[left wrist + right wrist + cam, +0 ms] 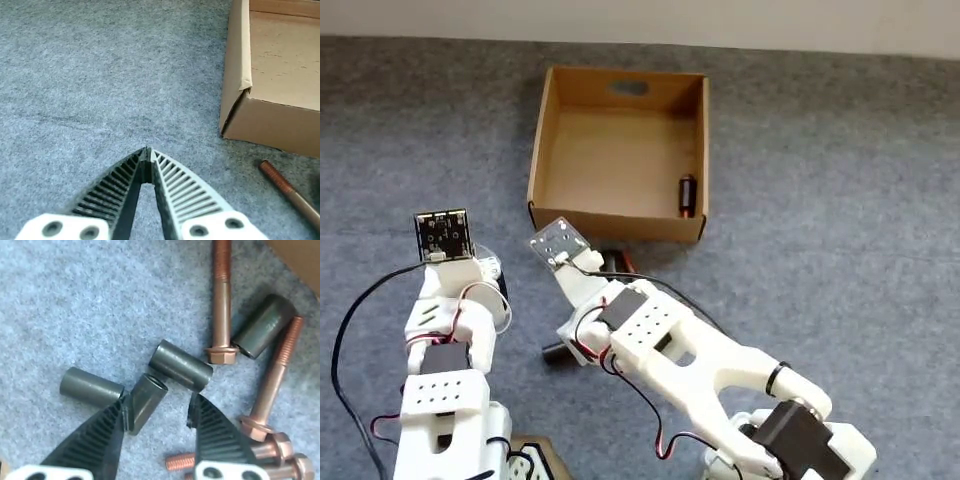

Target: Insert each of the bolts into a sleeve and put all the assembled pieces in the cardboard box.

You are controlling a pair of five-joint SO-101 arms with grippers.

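Note:
Several dark steel sleeves lie on the grey carpet under my right gripper (157, 407). It is open, and one short sleeve (145, 401) lies between its fingers, against one pad. Two other sleeves (91, 386) (180, 365) lie just beyond the fingertips, and another sleeve (264, 325) rests farther off. Copper bolts (221, 300) (272, 380) lie beside them, with more bolt heads (280, 450) near one finger. My left gripper (146, 151) is shut on nothing, low over bare carpet near a corner of the cardboard box (240, 95). A bolt (290, 192) lies close to that corner.
The cardboard box (545, 140) stands open at the back centre with one assembled piece (687, 195) against its right wall. A lone sleeve (555, 352) lies on the carpet beside the right arm. Open carpet stretches to the left and right of the box.

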